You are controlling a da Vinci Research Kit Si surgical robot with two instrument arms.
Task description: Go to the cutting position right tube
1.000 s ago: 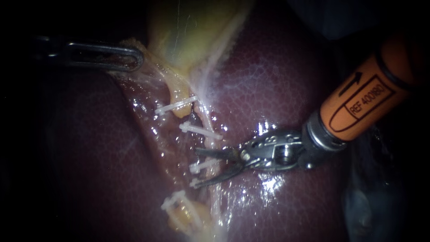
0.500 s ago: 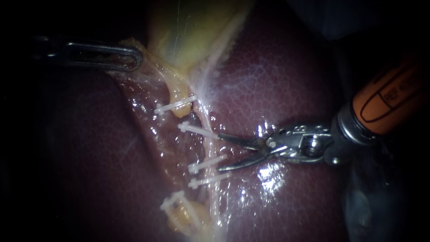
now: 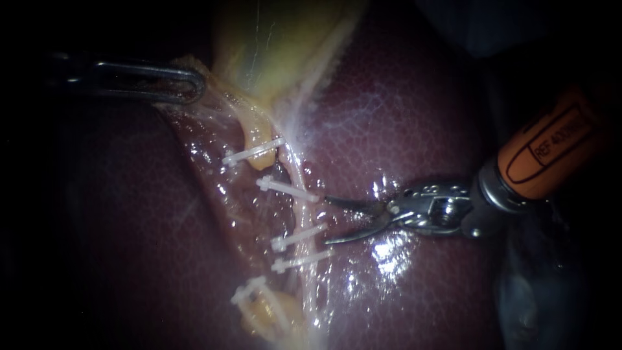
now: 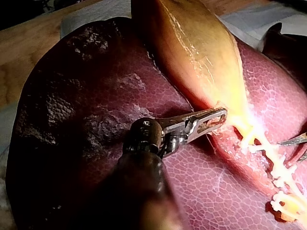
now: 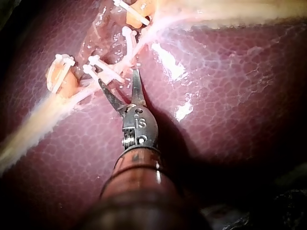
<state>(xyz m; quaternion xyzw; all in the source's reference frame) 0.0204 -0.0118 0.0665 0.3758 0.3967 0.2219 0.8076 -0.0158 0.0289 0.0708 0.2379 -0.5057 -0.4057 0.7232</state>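
Note:
The right tube (image 3: 303, 214) is a pale strand running down the liver (image 3: 402, 116) from the yellow gallbladder (image 3: 278, 45). White clips cross it: one (image 3: 288, 188) above and two (image 3: 299, 236) below a bare stretch. My right instrument (image 3: 327, 220) comes in from the right with its curved blades open; their tips lie just right of that bare stretch, touching nothing. In the right wrist view the open blades (image 5: 118, 79) point at the clipped tube (image 5: 125, 62). My left instrument (image 3: 188, 83) is shut on the gallbladder's lower edge (image 4: 218, 108).
Another clip (image 3: 254, 151) crosses a yellowish tube left of the right tube. A clipped yellow stump (image 3: 262, 308) lies lower down. Wet liver surface surrounds the tubes. The orange shaft (image 3: 544, 155) of my right instrument fills the right side.
My right instrument has drawn back to the right: its open blades straddled the tube between the clips a second ago and now lie beside it. The left instrument holds still.

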